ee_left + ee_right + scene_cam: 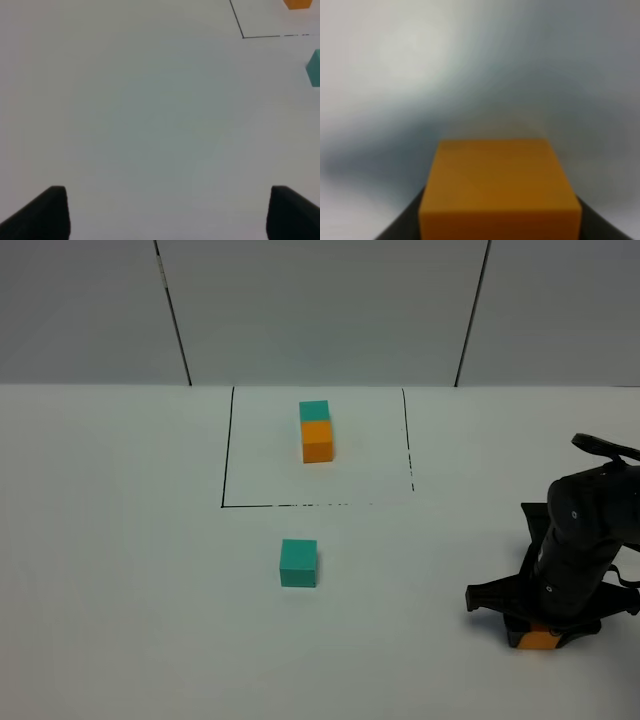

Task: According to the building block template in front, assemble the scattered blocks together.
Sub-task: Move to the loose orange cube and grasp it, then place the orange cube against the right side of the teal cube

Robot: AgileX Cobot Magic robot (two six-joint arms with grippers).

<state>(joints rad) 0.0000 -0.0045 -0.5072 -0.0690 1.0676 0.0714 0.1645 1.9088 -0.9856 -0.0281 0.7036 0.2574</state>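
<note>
Between right jaws: orange cube (500,190), clamped | teal cube (298,563) well apart

From up high, we look down and forward over the whole white tabletop (120,590) to the far wall (320,310). Our left wrist camera looks across the tabletop from close above and catches the teal block (315,67) and the black line (270,36), which the high view shows too. Our right wrist camera sits so near the orange block (500,190) that the block looks huge and the rest is blurry.
</note>
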